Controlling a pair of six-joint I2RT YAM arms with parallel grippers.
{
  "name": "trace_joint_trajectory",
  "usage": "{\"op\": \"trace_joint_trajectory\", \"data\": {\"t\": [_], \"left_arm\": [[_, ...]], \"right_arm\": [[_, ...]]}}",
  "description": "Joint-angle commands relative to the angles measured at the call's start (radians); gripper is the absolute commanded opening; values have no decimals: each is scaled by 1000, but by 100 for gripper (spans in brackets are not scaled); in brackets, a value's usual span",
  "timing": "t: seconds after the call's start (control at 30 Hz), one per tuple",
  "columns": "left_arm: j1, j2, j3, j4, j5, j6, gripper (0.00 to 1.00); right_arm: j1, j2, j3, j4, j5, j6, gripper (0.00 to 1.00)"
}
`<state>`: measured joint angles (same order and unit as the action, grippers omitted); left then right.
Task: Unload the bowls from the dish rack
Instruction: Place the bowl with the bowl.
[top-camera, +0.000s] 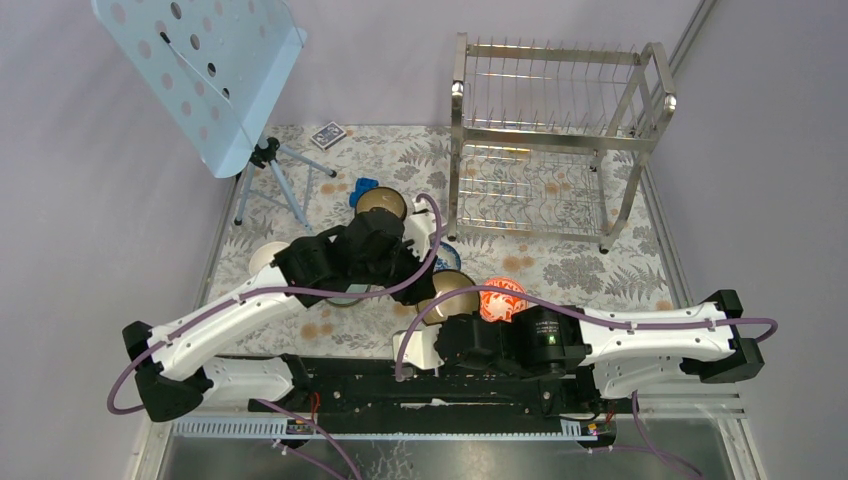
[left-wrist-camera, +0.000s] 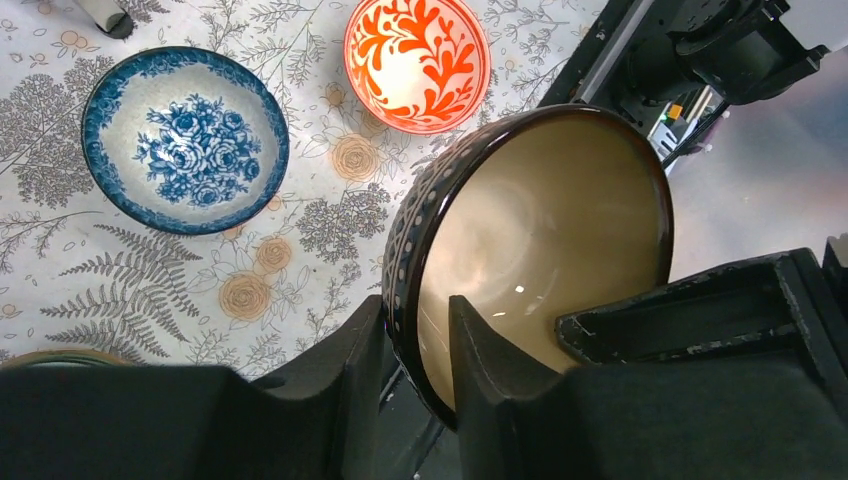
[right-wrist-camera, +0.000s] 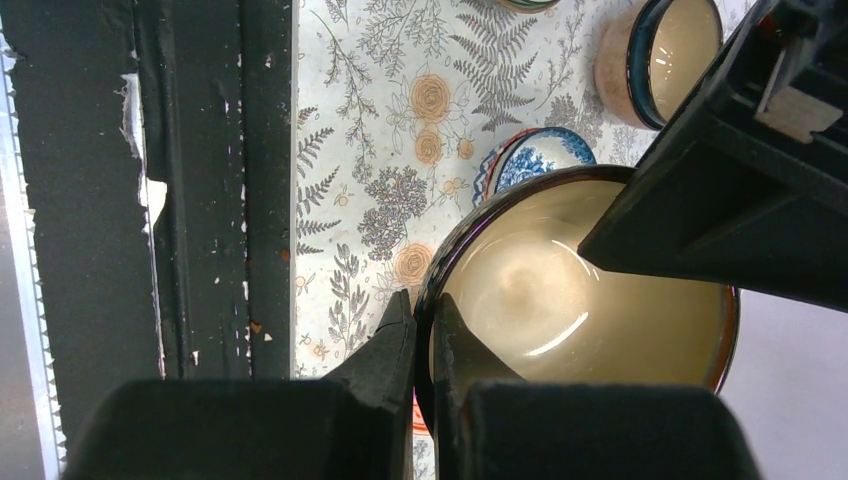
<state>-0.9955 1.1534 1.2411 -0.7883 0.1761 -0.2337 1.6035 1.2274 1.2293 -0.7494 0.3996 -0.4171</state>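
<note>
A dark brown bowl (top-camera: 452, 290) with a tan inside hangs tilted above the near table, between both arms. My right gripper (right-wrist-camera: 425, 310) is shut on its rim (right-wrist-camera: 580, 290) from the near side. My left gripper (left-wrist-camera: 420, 315) has one finger inside and one outside the bowl's wall (left-wrist-camera: 560, 220), closing on it. A blue-and-white bowl (left-wrist-camera: 185, 140) and an orange-red bowl (left-wrist-camera: 417, 62) stand on the cloth below. The steel dish rack (top-camera: 555, 140) stands at the back right, and I see no bowls on its tiers.
A pinkish-brown bowl (top-camera: 381, 203) and a white bowl (top-camera: 262, 256) sit left of the rack. The pale blue music stand (top-camera: 200, 70) rises at the back left on a tripod. A card box (top-camera: 328, 134) lies on the cloth behind it.
</note>
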Motion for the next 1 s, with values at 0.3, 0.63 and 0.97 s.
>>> {"op": "trace_joint_trajectory", "data": {"t": [0.3,0.63,0.97], "left_arm": [[-13,9,-11,35,-7,-7,0],[-12,-37,-25,96,-55,-59,0],[92,-79,-36,142,-242,-165,0]], "right_arm": [[6,-17,9,95,40,-29,0],[7,-18,2,111,52,2,22],[7,-91,12,198,112,88,90]]}}
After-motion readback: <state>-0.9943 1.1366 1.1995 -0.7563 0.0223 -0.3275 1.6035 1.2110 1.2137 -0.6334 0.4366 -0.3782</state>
